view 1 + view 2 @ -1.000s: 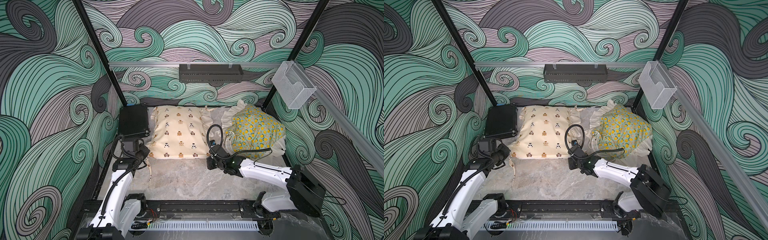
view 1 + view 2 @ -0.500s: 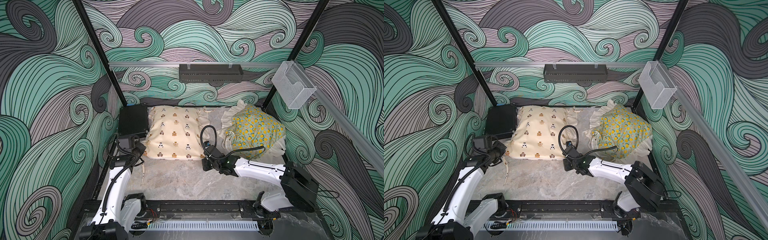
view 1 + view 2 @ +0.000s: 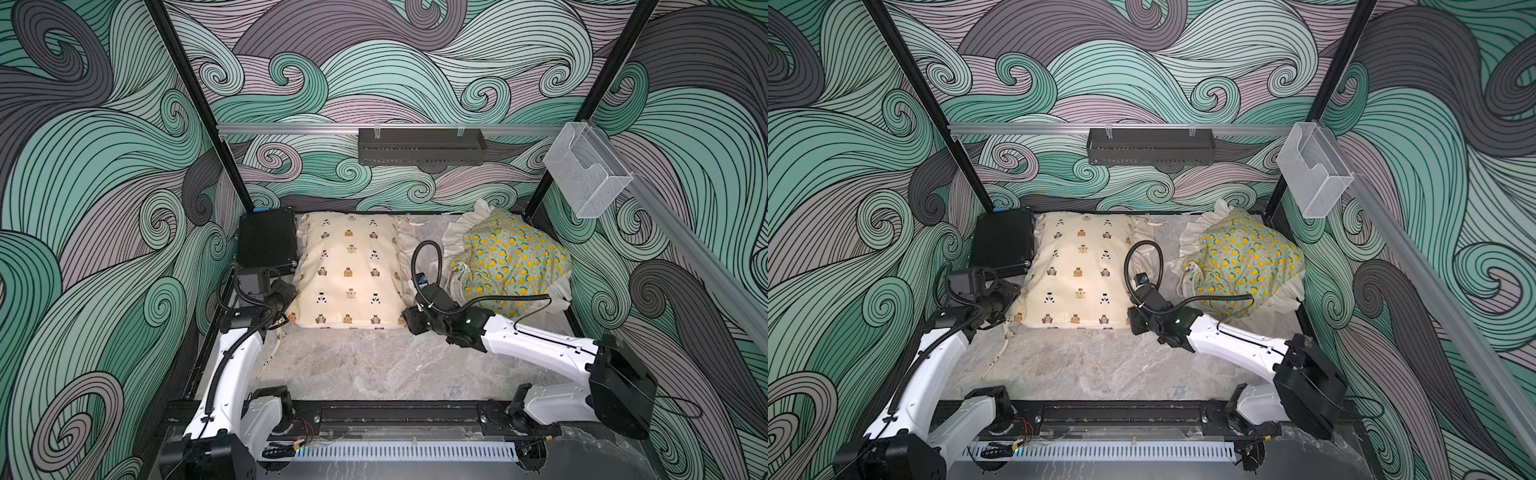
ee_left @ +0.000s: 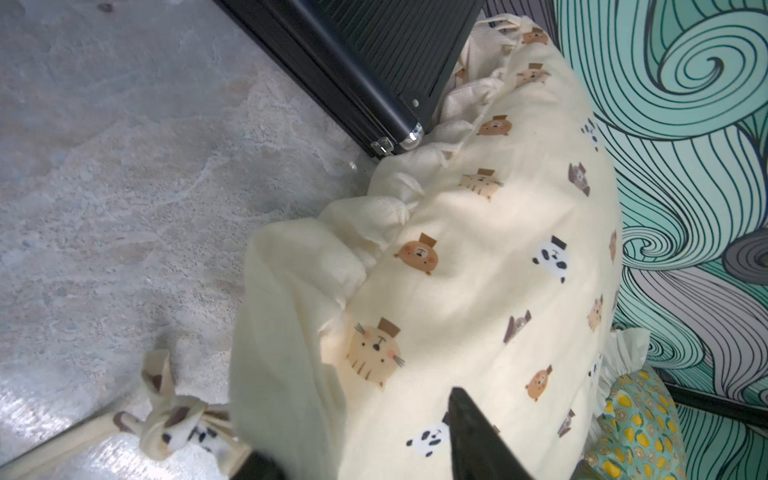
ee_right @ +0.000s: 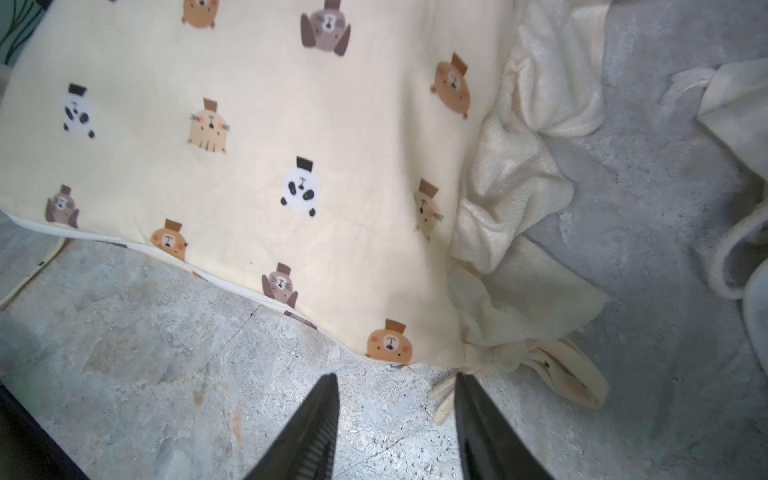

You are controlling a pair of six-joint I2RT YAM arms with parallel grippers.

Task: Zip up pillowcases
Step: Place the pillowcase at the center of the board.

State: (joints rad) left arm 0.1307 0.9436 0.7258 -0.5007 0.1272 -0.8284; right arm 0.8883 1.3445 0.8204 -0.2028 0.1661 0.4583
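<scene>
The cream pillowcase (image 3: 349, 270) (image 3: 1079, 270) with small animals lies flat at the back left of the marble table (image 3: 374, 365). The lemon-print pillowcase (image 3: 511, 257) (image 3: 1246, 262) lies bunched at the back right. My left gripper (image 3: 286, 301) (image 4: 361, 449) is at the cream case's near left corner, open, with the ruffle (image 4: 282, 332) draped between its spread fingers (image 4: 469, 436). My right gripper (image 3: 411, 320) (image 5: 395, 376) hovers open over bare table just off the near right corner (image 5: 390, 345), holding nothing. A knotted tie (image 5: 561, 374) lies beside one finger.
A black ribbed case (image 3: 268, 243) (image 4: 374, 62) stands against the cream case's left side. A long tie (image 3: 270, 353) (image 4: 166, 419) trails toward the front. A black mesh shelf (image 3: 422, 145) and a clear holder (image 3: 586, 170) hang on the walls.
Both arms shifted left with the cream pillowcase, moving it against the black case. Both grippers, shut before, now stand open and have let the fabric go.
</scene>
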